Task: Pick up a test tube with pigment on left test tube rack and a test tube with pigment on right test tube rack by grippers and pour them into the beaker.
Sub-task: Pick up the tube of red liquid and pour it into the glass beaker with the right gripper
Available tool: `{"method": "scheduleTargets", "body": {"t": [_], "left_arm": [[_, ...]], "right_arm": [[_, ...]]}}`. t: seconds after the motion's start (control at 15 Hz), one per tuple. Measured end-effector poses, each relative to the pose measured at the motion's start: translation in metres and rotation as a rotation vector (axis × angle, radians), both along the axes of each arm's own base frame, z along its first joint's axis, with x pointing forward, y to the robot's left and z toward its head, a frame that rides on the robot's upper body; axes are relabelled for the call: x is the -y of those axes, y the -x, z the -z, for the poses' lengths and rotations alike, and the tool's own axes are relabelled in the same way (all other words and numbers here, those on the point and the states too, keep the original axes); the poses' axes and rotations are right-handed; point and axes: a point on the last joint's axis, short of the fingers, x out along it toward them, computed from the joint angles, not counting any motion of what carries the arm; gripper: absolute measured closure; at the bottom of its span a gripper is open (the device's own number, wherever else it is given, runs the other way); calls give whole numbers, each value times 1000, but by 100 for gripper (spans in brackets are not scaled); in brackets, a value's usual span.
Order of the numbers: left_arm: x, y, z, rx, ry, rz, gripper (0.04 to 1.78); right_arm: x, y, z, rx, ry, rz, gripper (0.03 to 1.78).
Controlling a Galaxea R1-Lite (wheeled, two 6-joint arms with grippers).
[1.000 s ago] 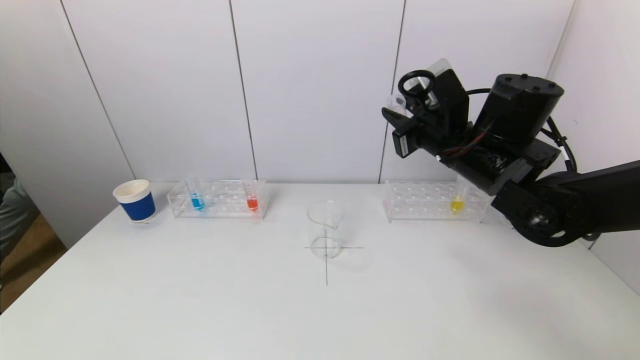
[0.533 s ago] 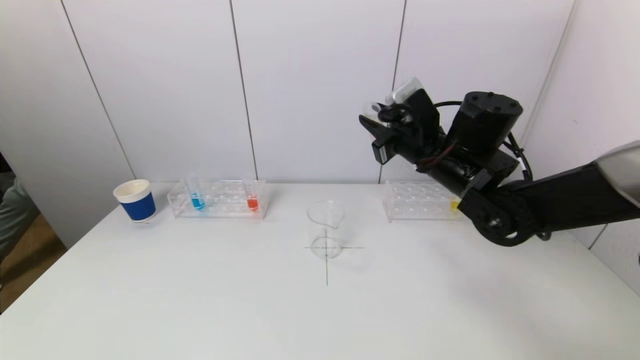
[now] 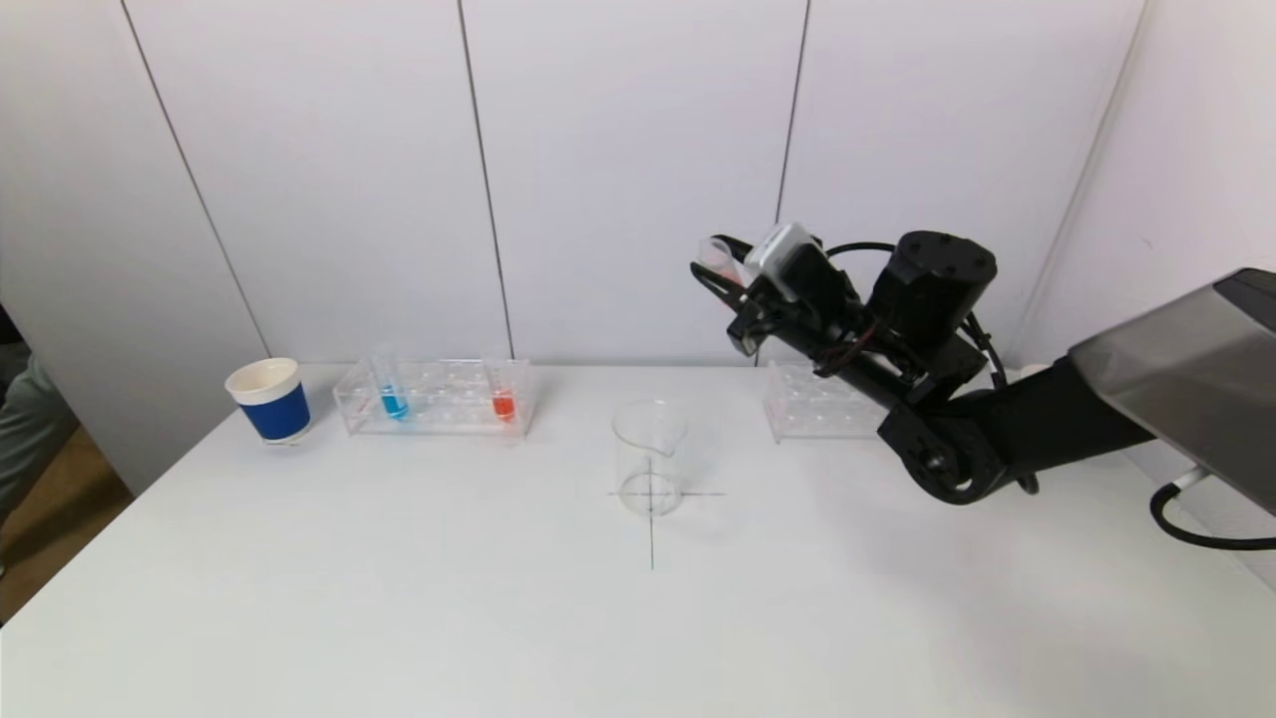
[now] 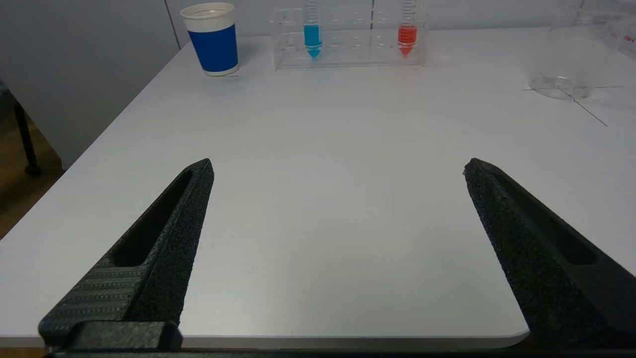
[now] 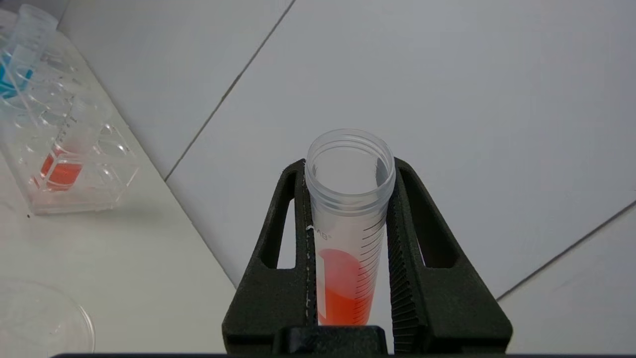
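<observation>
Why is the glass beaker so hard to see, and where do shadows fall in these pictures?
Head view: the clear beaker nearly blends into the white table; a soft shadow lies under the right arm. Left wrist view: the left gripper looms large, open. Right wrist view: the right gripper clamps a test tube, sharply in focus.

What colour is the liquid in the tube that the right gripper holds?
Orange-red, seen best in the right wrist view, inside the tube clamped by the right gripper.

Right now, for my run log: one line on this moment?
right gripper: shut on red-pigment tube, raised right of beaker | left gripper: open, raised, short of table's front edge
</observation>
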Motion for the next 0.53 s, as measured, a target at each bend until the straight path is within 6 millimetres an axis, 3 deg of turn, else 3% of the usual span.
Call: {"method": "scheduleTargets", "body": {"t": [0.53], "left_arm": [[0,0,0,0,0,0,6]], "right_arm": [[12,-15,22,102,76,-67,135]]}}
